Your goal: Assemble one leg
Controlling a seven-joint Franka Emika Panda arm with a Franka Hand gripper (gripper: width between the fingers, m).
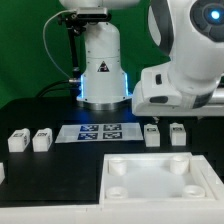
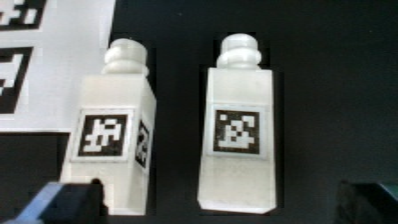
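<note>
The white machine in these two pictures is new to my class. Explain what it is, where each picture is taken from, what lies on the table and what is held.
It is a robot arm that assembles furniture. One picture comes from a camera off the arm, the other from a camera on its wrist. On the black table lie four small white legs, the marker board between the pairs, and a large white plate. The wrist camera shows two legs close up. The jaws are open, holding nothing.
</note>
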